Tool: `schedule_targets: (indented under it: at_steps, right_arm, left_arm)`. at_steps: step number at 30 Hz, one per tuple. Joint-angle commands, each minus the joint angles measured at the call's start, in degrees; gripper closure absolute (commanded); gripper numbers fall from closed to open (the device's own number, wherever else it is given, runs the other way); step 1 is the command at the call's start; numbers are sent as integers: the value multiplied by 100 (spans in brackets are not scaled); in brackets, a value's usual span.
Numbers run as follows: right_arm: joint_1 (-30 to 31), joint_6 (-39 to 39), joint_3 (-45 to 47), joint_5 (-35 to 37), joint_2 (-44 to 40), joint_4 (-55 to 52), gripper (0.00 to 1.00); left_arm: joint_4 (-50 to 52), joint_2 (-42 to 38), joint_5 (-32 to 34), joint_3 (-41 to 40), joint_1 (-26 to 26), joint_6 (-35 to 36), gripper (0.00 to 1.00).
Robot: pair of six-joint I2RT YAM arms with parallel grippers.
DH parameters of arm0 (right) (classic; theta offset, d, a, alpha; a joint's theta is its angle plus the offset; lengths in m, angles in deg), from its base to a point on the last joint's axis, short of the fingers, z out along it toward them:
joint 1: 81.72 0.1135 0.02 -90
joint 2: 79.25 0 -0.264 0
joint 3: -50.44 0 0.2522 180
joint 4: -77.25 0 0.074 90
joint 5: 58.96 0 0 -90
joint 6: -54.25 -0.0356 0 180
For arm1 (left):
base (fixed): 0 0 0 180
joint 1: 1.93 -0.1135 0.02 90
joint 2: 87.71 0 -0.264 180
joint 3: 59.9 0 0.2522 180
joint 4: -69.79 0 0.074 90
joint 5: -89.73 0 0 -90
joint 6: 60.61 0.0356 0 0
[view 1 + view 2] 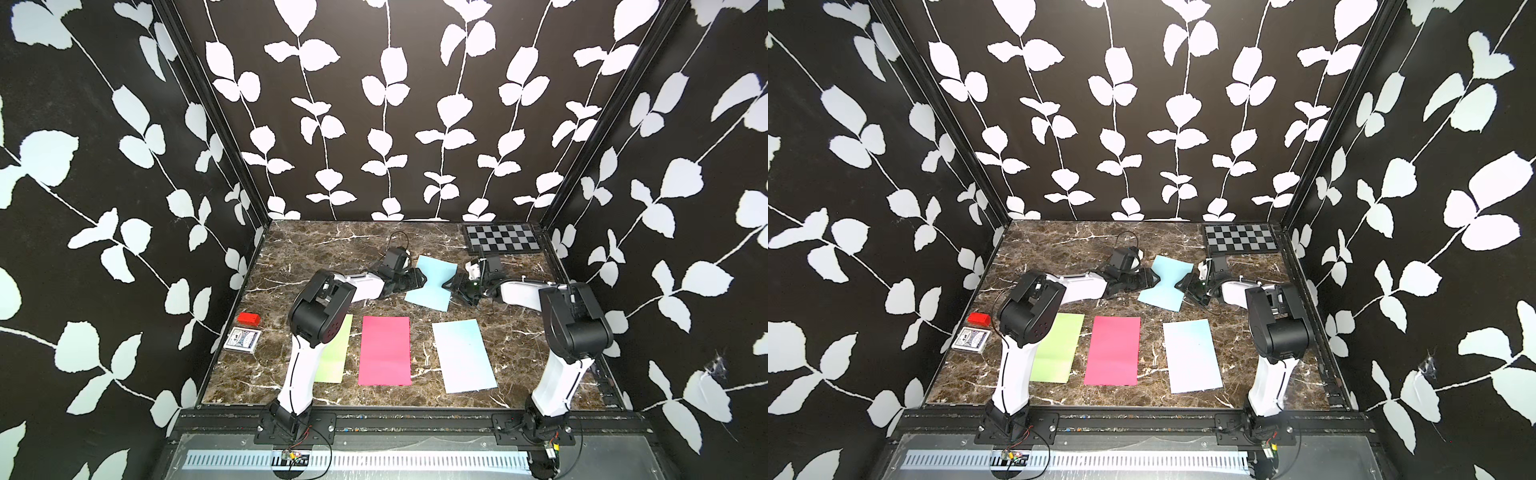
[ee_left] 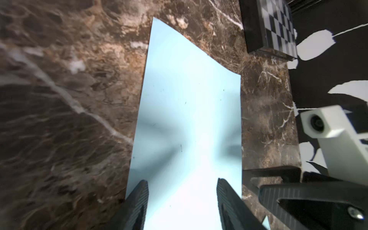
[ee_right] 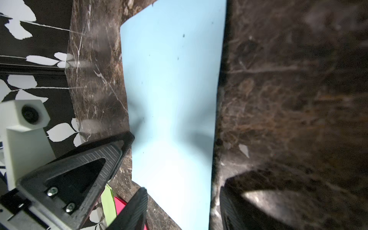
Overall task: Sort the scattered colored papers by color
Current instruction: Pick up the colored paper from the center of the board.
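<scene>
A light blue paper (image 1: 433,269) (image 1: 1168,268) lies at the middle rear of the marble table. My left gripper (image 1: 420,277) (image 1: 1154,279) meets its left edge and my right gripper (image 1: 450,286) (image 1: 1182,286) its right edge. In the left wrist view the left gripper (image 2: 182,182) is open over this paper (image 2: 191,95). In the right wrist view the right gripper (image 3: 183,189) is open astride the same paper (image 3: 171,79). Nearer the front lie a green paper (image 1: 336,353) (image 1: 1059,345), a pink paper (image 1: 385,351) (image 1: 1113,351) and another light blue paper (image 1: 463,355) (image 1: 1192,355).
A checkerboard panel (image 1: 503,237) (image 1: 1241,237) (image 2: 276,25) lies in the rear right corner. A small red box (image 1: 248,318) and a patterned card box (image 1: 242,340) sit by the left wall. Patterned walls close in three sides.
</scene>
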Motion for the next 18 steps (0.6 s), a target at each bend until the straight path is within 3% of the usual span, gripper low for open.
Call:
schedule_targets:
  at_steps: [1,18]
  right_arm:
    - [-25,208,-289,-117,222,-71,43]
    - [-49,-101,-398,-474,831,650,61]
  left_arm:
    - [-191,-57,-276,75,-136,-62,42]
    - [-240,258,-542,-5,-231,-330,42]
